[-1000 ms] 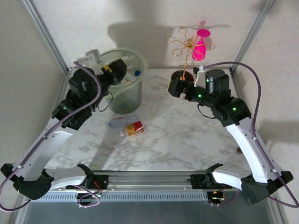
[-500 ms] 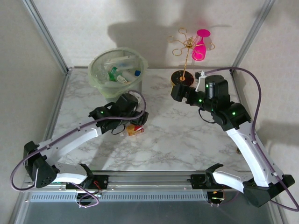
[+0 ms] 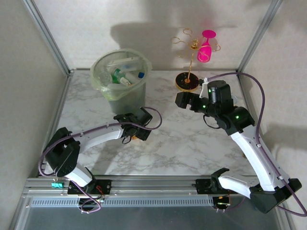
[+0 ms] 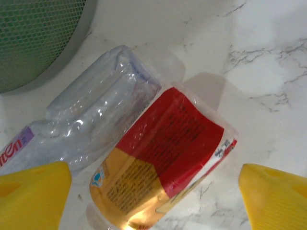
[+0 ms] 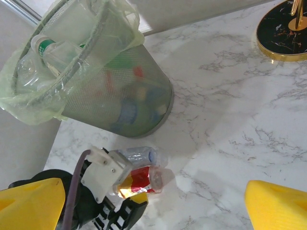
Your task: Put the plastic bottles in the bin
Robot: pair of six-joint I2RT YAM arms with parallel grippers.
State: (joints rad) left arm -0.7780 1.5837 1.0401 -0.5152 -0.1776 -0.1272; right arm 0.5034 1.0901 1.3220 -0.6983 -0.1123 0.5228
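L claw (image 4: 153, 194) spread astride red-label bottle (image 4: 168, 148), its end cut off, clear bottle (image 4: 96, 115) beside, maybe touching, R claw (image 5: 153, 201) spread

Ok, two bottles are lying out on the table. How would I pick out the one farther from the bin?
Start at the big green-lined bin at the back left. On the marble in front of it two bottles lie side by side. Yours is the bottle with the red and yellow label; the clear bottle beside it is crumpled.
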